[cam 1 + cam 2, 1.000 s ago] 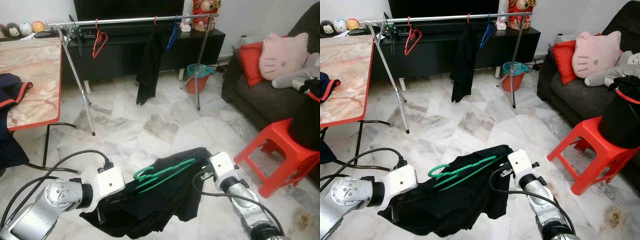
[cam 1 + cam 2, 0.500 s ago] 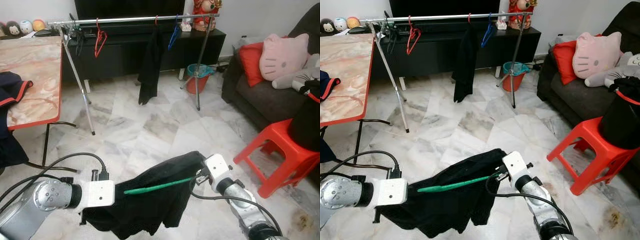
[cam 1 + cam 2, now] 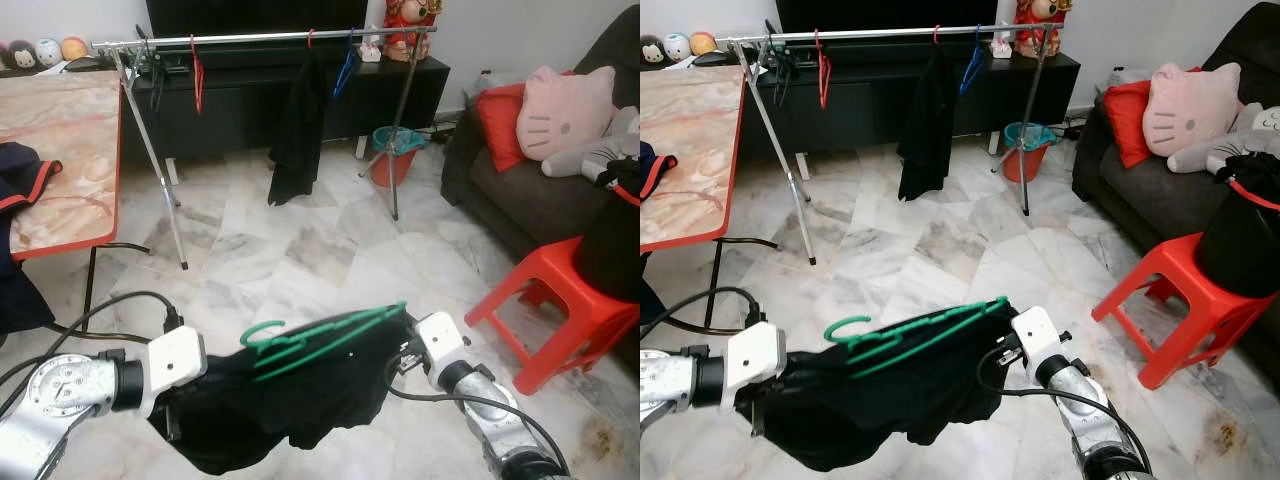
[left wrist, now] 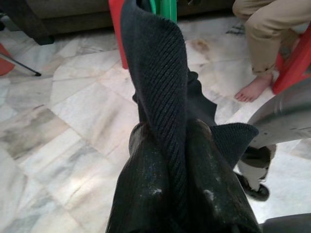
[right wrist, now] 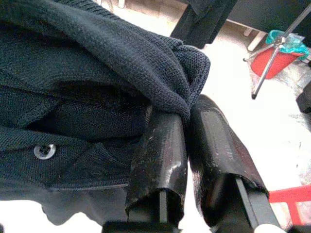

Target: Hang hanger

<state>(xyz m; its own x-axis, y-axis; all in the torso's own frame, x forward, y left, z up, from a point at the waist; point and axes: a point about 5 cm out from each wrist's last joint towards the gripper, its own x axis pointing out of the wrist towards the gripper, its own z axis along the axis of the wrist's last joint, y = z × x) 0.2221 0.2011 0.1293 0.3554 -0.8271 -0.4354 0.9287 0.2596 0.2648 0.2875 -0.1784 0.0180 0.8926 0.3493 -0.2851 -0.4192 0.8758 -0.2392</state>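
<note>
Black shirt (image 3: 300, 395) with green hanger (image 3: 320, 335) — pinched between left gripper (image 4: 177, 179), right gripper (image 5: 187, 124).

The left gripper (image 4: 177, 145) has its two black fingers (image 4: 146, 194) clamped tight on a fold of dark ribbed knit garment (image 4: 155, 77), which stands up between them and runs away toward a bit of green hanger (image 4: 165, 8) at the far end. Behind that is a red stool leg (image 4: 116, 29) on the marble tile floor (image 4: 58, 121). Off to the side there's a person's bare foot (image 4: 252, 88) under a khaki trouser leg (image 4: 260, 29).
</note>
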